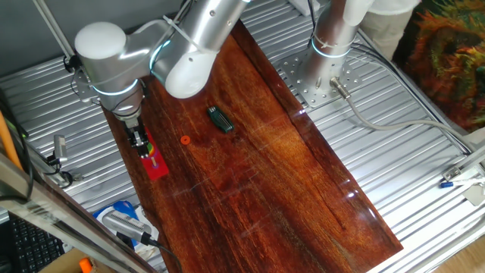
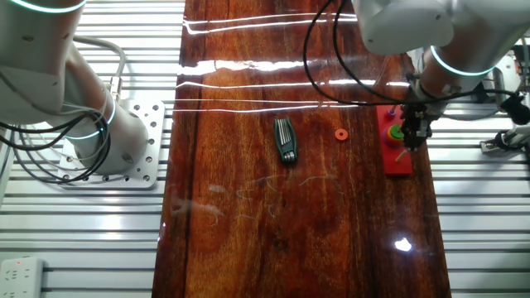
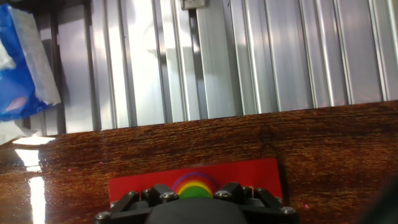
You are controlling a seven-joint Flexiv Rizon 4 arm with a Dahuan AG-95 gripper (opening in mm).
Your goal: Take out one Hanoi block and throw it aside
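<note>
The red Hanoi base [image 3: 130, 185] carries a stack of rainbow rings with the green Hanoi block [image 3: 198, 190] on top. My gripper [image 3: 198, 200] is low over the stack, and its jaws stand apart on either side of the green block. It looks open, and I see no contact with the block. In one fixed view the gripper [image 1: 143, 149] is at the far end of the red base [image 1: 158, 169]. In the other fixed view the gripper [image 2: 411, 142] hangs over the base [image 2: 398, 163]. The smaller orange ring [image 1: 185, 139] lies loose on the wood.
A dark green multi-tool [image 1: 220, 119] lies mid-board, also seen in the other fixed view [image 2: 286, 140]. The orange ring [image 2: 340, 134] lies left of the base. Ribbed metal table [image 3: 249, 56] lies beyond the board edge. A blue-white bag [image 3: 22, 62] is at the left. The arm's mount [image 1: 318, 76] stands at the back.
</note>
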